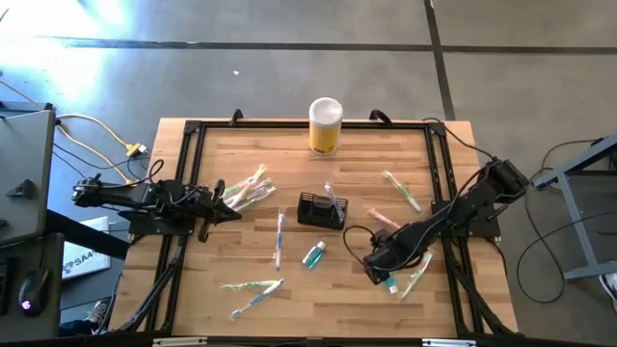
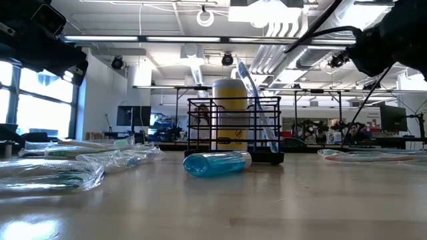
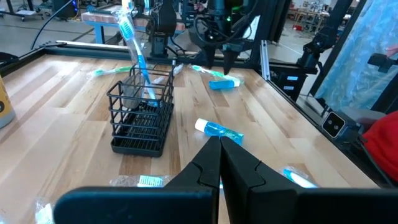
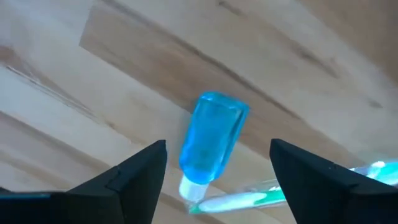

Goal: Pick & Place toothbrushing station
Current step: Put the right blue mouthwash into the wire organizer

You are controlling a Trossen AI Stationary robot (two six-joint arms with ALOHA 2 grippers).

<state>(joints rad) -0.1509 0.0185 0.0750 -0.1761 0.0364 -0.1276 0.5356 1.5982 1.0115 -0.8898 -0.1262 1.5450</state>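
The toothbrushing station is a black wire-mesh caddy standing on its base mid-table. A blue toothbrush leans upright in it. My right gripper points down, open, just above a small blue bottle that lies flat on the wood. Its fingers stand on either side of the bottle without touching it. My left gripper waits shut at the table's left, pointing level toward the caddy.
A second blue bottle lies in front of the caddy. A yellow cylinder with a white lid stands at the far edge. Wrapped toothbrushes lie scattered about, one beside the right gripper's bottle.
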